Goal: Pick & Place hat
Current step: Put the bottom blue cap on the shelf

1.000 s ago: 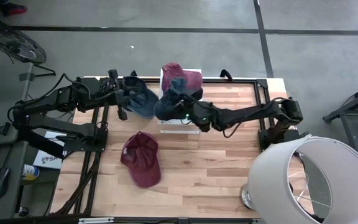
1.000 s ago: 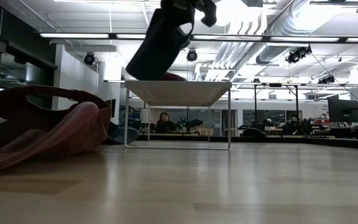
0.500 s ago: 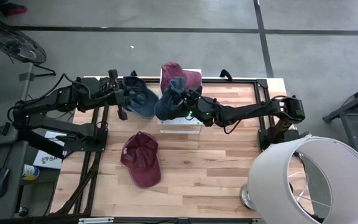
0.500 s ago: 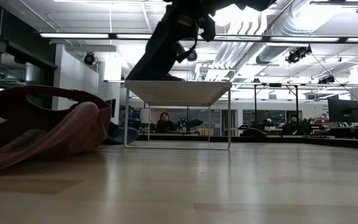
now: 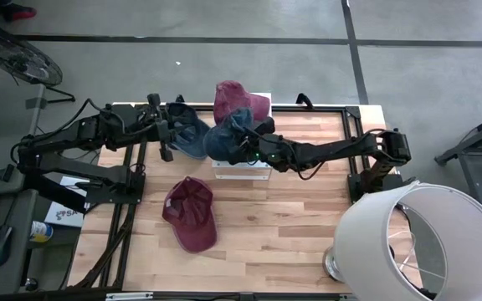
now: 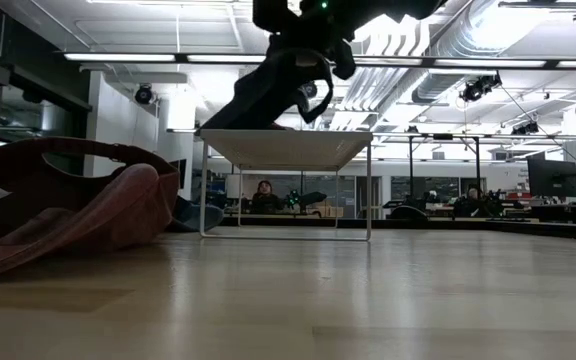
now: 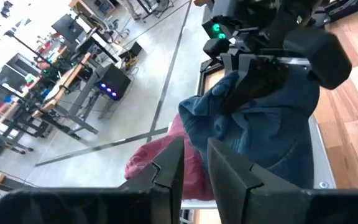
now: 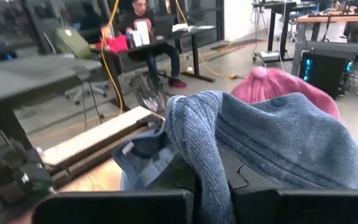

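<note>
From the left: my left pincer (image 5: 167, 134) is raised high near the table's (image 5: 308, 226) far edge, left of centre, fingers nearly together with nothing visibly between them, a second blue hat (image 5: 189, 134) just beside it. A maroon hat (image 5: 191, 215) lies on the table, nearer me, well apart from both arms. At centre, my right pincer (image 5: 243, 144) is clamped on the blue hat (image 5: 226, 138), which hangs over the white stand (image 5: 241, 171). A pink hat (image 5: 239, 99) already rests on the stand's far side, touching the blue one. The held hat hangs leftward of the pincer, over the stand's left edge. Judgement: the drop must land rightward, onto the stand top.
</note>
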`<act>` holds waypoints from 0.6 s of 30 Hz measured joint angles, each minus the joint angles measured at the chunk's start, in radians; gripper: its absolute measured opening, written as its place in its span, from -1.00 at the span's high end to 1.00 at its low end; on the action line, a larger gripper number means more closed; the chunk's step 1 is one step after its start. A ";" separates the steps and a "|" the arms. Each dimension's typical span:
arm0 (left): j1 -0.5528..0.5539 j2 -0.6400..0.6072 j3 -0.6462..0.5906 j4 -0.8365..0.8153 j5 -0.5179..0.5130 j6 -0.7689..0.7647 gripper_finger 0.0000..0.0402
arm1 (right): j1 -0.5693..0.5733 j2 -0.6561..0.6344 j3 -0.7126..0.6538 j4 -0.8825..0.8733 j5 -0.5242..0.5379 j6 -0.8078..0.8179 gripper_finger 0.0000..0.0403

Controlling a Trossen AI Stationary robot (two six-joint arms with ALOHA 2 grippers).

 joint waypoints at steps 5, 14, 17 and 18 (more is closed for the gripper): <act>0.000 0.007 0.000 0.001 0.025 -0.011 0.65 | 0.000 0.000 0.000 -0.051 0.000 0.006 0.96; 0.000 0.053 0.000 0.002 0.122 -0.059 0.65 | 0.000 0.000 0.000 -0.150 -0.020 -0.003 0.97; 0.000 0.099 0.000 0.032 0.098 -0.042 0.66 | 0.002 0.000 0.000 -0.163 -0.018 -0.003 0.97; 0.000 0.118 0.000 0.053 0.079 -0.024 0.66 | 0.002 0.000 0.000 -0.165 -0.017 -0.003 0.96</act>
